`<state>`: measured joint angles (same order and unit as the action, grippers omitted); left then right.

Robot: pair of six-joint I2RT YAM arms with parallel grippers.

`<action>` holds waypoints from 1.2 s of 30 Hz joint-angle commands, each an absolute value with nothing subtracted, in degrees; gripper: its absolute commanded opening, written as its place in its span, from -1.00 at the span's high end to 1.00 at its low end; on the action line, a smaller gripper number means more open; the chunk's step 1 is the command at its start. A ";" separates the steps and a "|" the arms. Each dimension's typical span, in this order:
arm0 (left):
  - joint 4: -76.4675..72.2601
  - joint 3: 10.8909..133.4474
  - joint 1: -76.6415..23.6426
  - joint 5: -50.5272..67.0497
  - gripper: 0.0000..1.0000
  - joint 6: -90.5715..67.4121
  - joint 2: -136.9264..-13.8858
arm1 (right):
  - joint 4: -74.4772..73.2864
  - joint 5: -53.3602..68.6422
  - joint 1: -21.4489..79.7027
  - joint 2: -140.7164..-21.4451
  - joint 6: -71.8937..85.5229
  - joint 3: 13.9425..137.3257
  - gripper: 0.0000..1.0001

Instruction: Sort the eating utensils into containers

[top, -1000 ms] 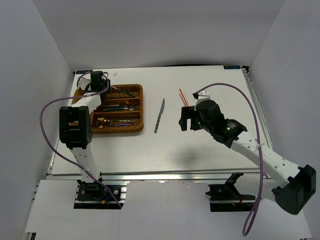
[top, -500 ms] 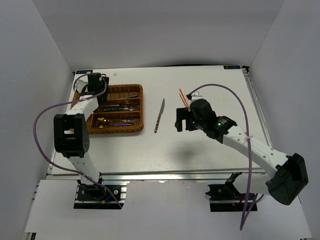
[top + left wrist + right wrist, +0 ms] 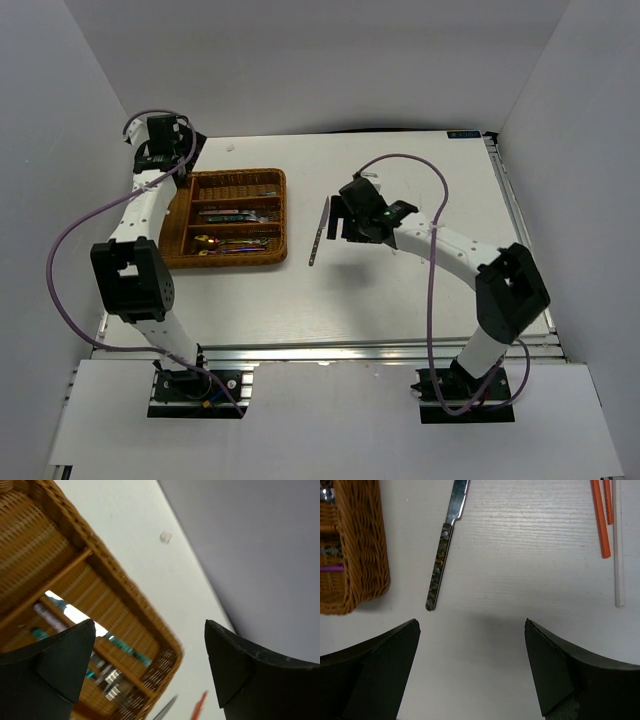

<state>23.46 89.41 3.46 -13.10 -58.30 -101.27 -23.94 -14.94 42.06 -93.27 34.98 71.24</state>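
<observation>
White tabletop carries a brown wicker cutlery tray at the left, with several utensils lying in its long compartments. The left gripper hovers by the tray's far left corner, jaws spread wide and empty. A silver knife lies on the table just right of the tray. The right gripper hangs just right of the knife, wide open, gripping nothing. Red-orange chopsticks and a thin white stick lie further right.
</observation>
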 commanded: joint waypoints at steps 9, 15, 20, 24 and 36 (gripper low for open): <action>28.49 69.72 2.73 4.30 -0.96 -29.89 -74.64 | -30.83 -23.81 45.87 -114.66 44.82 90.85 -0.68; 26.20 55.82 2.72 -2.89 -0.96 -24.62 -61.55 | -37.87 -30.32 48.87 -124.17 47.11 101.33 -0.60; 23.73 50.98 2.64 -3.17 -0.96 -24.35 -57.13 | -37.00 -28.49 48.87 -127.26 47.46 101.34 -0.35; 24.43 50.10 2.64 -3.25 -0.96 -24.08 -57.48 | -36.22 -26.28 48.78 -128.23 47.29 98.80 0.03; 21.20 48.79 1.50 12.81 -0.96 -30.04 -58.97 | -28.59 -22.94 48.43 -117.53 39.57 84.30 1.00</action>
<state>24.62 49.93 2.59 4.69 -26.44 -58.65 -28.05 -24.64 48.45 -121.89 44.10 89.56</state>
